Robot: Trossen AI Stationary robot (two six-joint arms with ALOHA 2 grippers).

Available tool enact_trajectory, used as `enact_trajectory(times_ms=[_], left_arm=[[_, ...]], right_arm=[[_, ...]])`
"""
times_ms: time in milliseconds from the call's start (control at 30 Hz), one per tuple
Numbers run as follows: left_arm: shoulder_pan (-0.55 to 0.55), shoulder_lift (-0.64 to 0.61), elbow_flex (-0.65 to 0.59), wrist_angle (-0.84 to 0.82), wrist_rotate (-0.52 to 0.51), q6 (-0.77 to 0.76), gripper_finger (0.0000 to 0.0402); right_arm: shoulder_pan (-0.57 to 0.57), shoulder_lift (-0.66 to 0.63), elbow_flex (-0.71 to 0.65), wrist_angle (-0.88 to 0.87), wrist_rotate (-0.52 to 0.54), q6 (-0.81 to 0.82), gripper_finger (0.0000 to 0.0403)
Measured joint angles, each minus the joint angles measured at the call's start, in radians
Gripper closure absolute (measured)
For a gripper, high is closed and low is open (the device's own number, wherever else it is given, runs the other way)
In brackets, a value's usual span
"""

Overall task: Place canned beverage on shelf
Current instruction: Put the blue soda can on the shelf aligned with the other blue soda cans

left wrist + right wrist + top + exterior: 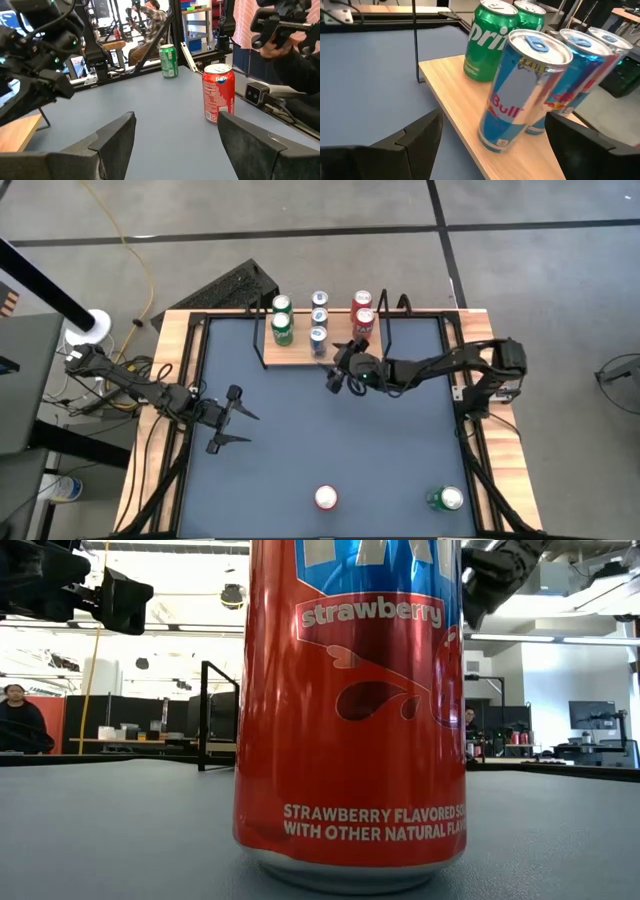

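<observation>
The shelf [300, 356], a light-wood board with black wire end frames, rests on the table's far middle. On it stand two green cans [283, 328], three slim blue cans [319, 317] and two red cans [363, 320]. My right gripper [338, 377] is open and empty just in front of the board's near edge. Its wrist view shows the nearest blue can [520, 90] upright on the board [455, 90], between and beyond the fingers. My left gripper [238, 428] is open and empty above the table's left middle. A red can [326, 498] and a green can [447, 498] stand near the table's near edge.
The shelf's wire end frames [384, 320] rise at both short ends. The red can [350, 710] fills the low view; it also shows in the left wrist view [218, 92], with the green can [168, 61] beyond it. A person [295, 55] sits beyond the table's edge.
</observation>
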Motion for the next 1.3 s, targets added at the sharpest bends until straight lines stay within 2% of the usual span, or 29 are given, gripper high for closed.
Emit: enact_trajectory(times_ms=[167, 333, 467, 600, 800, 1067, 1300], left_arm=[[0.000, 0.000, 0.000, -0.002, 0.000, 0.000, 0.0132], [0.000, 0.000, 0.000, -0.006, -0.006, 0.000, 0.0132], [0.000, 0.000, 0.000, -0.006, -0.006, 0.000, 0.0132], [0.000, 0.000, 0.000, -0.005, -0.007, 0.006, 0.0132], [0.000, 0.000, 0.000, -0.010, -0.008, 0.008, 0.0132], [0.000, 0.000, 0.000, -0.020, -0.034, 0.008, 0.0132], [0.000, 0.000, 0.000, -0.019, -0.034, 0.021, 0.0132]], right_arm=[[0.021, -0.046, 0.000, -0.028, -0.001, 0.000, 0.0058], [0.039, -0.049, 0.003, 0.031, 0.002, -0.010, 0.0058], [0.037, -0.050, 0.061, 0.043, 0.102, 0.031, 0.0058], [0.021, -0.041, 0.162, -0.070, 0.118, 0.062, 0.0058], [-0.014, -0.021, 0.335, -0.366, 0.124, 0.200, 0.0058], [-0.092, -0.021, 0.514, -0.697, -0.007, 0.426, 0.0058], [-0.146, -0.020, 0.526, -0.721, -0.141, 0.446, 0.0058]])
